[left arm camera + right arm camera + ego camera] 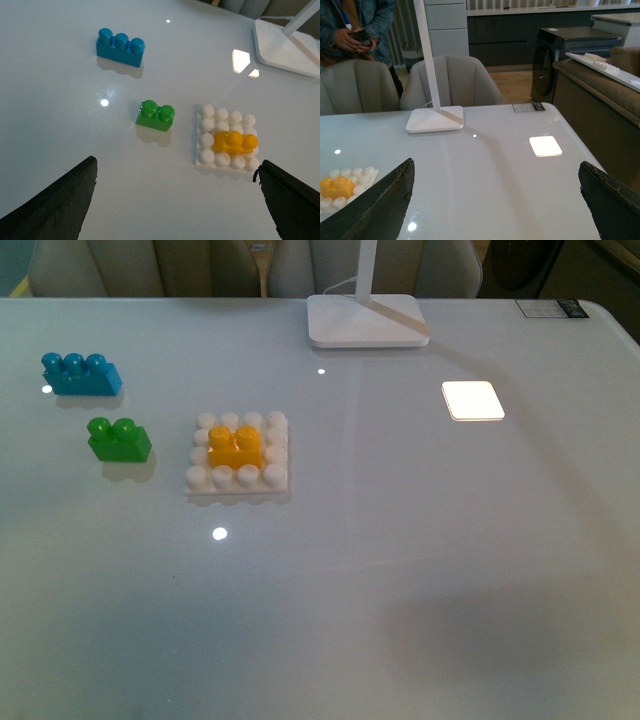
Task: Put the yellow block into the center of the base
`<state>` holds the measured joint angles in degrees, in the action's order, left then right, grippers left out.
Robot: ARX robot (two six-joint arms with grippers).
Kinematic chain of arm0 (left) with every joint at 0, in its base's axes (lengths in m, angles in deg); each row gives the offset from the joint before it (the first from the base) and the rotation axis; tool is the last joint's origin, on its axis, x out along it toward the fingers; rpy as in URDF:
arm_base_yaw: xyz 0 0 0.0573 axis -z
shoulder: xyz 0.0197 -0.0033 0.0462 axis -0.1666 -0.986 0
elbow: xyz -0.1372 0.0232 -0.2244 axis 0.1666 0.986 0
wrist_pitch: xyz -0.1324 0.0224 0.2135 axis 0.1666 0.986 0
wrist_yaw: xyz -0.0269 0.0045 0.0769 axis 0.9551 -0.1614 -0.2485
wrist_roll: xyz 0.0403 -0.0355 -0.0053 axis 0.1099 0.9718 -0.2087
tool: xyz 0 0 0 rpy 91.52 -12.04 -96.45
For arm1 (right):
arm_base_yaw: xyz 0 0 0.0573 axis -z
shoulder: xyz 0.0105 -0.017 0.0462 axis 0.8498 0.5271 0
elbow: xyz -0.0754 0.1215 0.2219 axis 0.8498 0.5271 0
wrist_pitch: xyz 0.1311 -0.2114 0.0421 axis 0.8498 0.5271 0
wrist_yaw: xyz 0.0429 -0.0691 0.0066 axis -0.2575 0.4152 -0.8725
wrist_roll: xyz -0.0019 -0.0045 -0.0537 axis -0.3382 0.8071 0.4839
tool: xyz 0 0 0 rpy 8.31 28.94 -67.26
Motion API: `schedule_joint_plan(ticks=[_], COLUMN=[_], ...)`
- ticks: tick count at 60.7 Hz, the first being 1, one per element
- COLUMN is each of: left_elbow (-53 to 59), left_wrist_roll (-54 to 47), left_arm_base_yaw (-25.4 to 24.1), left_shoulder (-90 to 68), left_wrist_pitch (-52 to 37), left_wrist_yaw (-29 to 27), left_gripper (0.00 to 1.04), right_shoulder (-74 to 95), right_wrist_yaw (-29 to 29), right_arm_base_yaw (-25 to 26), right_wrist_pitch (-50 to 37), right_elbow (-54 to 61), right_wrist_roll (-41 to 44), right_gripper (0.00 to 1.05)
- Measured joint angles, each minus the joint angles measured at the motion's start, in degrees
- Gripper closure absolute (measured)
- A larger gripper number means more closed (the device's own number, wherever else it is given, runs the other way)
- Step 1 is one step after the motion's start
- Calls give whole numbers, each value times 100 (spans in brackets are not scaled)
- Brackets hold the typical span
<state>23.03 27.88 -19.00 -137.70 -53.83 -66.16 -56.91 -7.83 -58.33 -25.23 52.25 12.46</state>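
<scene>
The yellow block (236, 446) sits pressed onto the middle studs of the white studded base (238, 478), left of the table's centre. The left wrist view shows the same yellow block (234, 141) on the base (206, 156), ahead of my left gripper (177, 200), which hangs open above the table with nothing between its dark fingers (60, 197). My right gripper (495, 200) is also open and empty, with the block (336, 186) and base (350, 200) off to one side. Neither gripper shows in the front view.
A green two-stud brick (119, 438) and a blue three-stud brick (80, 373) lie left of the base. A white lamp foot (364, 320) stands at the back. A bright white square (472, 400) lies to the right. Chairs stand beyond the far edge.
</scene>
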Motion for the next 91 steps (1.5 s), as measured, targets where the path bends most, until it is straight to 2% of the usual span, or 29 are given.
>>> schedule_joint_plan(ticks=[5,9,14,16,21,32,46,50,54,91], left_elbow=[179,925,1528,1657,1832,2306,2531,2575,2636,2647], left_wrist_roll=[-153,-614,-868,-942,-1029,-1082,-1102,-1102,-1104,-1104], left_arm_base_yaw=[-468,-680,-570,-479,-326,105,389,697,907,927], left_shoulder=[271,125,210,398,850,2004,3121,3464,3880,6006], left_wrist_pitch=[-42,-2249,-3766,-4092,-4089,-3329,-2461,-2164,-1821,157], left_wrist_yaw=[356,387,321,258,48,-345,-592,-1043,-1099,-1141], left_gripper=[9,23,37,44,59,102,102,102,102,102], right_shoulder=[0,0,0,-2,-2,-2,-2,-2,-2,-2], right_wrist_yaw=[0,2,-2,-11,-11,-9,-7,-7,-9,-9], right_arm_base_yaw=[0,0,0,0,0,0,0,0,2,2], right_wrist_pitch=[0,0,0,2,2,2,2,2,2,2], right_elbow=[0,0,0,0,0,0,0,0,0,0], right_wrist_roll=[-2,-2,0,0,0,0,0,0,0,0], right_gripper=[9,9,9,9,9,9,9,9,9,9])
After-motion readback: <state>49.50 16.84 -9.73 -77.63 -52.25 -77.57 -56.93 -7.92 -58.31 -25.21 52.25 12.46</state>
